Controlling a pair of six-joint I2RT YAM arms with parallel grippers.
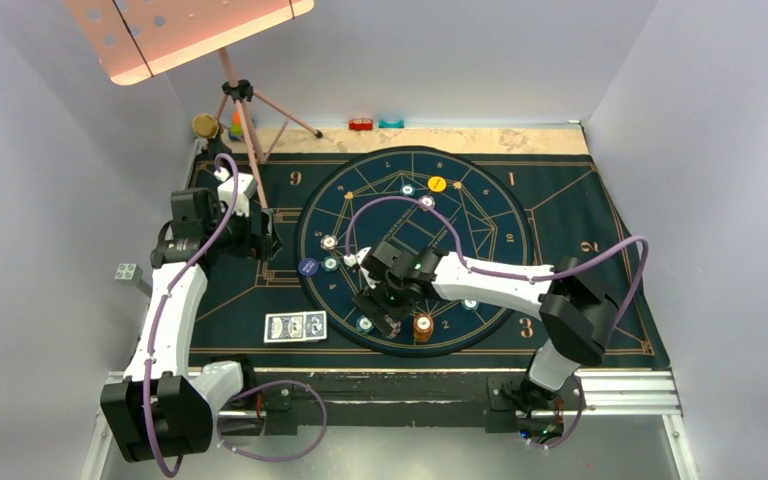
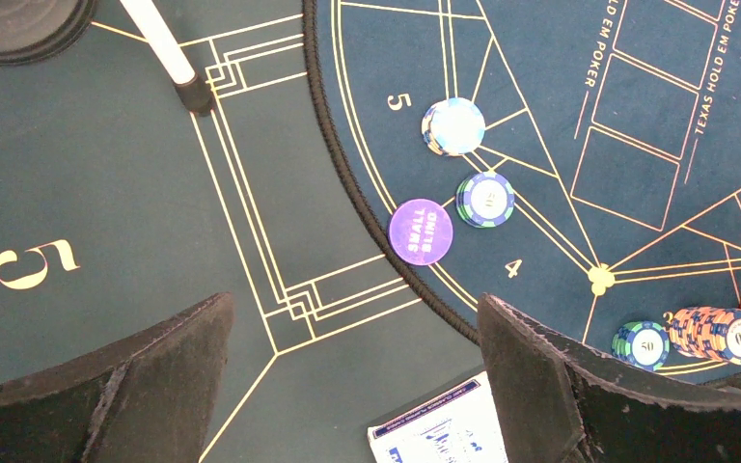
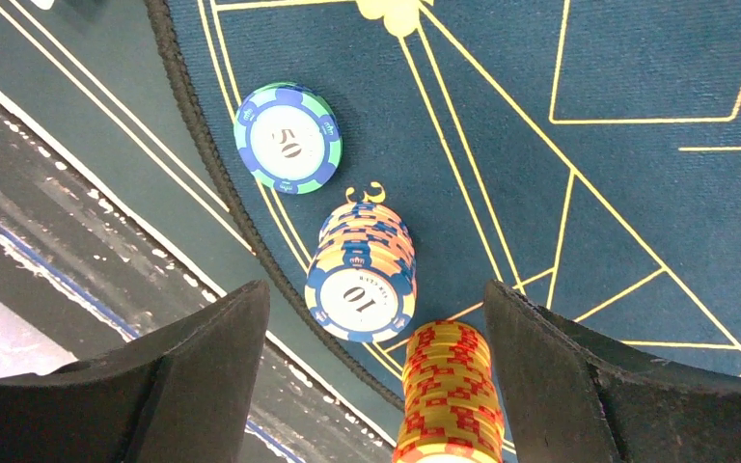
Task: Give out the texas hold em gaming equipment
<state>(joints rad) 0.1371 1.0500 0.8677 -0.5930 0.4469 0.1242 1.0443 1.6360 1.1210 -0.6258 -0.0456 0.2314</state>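
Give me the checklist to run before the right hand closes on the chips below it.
1. The right hand open and empty: ok.
2. The orange-and-blue stack of round chips marked 10 inside its gap: ok.
3. Only one stack in the gap: not ok; the yellow-and-red chip stack stands close beside it, also inside the gap.
4. The flat green-and-blue chip marked 50 out of the way: ok, it lies apart, outside the gap.
5. The left hand clear: ok, open and empty, near the purple round small-blind disc.
6. Height of the right hand above the stacks: cannot tell.
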